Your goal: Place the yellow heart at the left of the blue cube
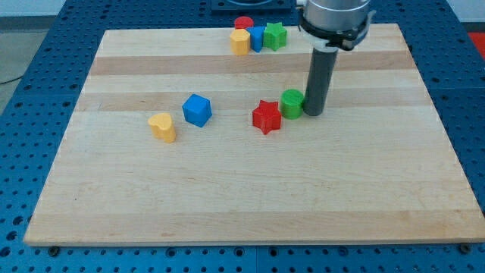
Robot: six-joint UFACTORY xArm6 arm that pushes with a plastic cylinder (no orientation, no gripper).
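Observation:
The yellow heart (162, 127) lies on the wooden board (250, 189) at the view's centre left. The blue cube (197, 110) stands just to its upper right, a small gap between them. My tip (314, 113) is at the view's centre right, far to the right of both. It stands against the right side of a green cylinder (292, 103).
A red star (266, 117) lies just left of the green cylinder. At the view's top edge a cluster holds a red cylinder (243, 23), a yellow block (240, 42), a blue block (257, 38) and a green star (275, 36).

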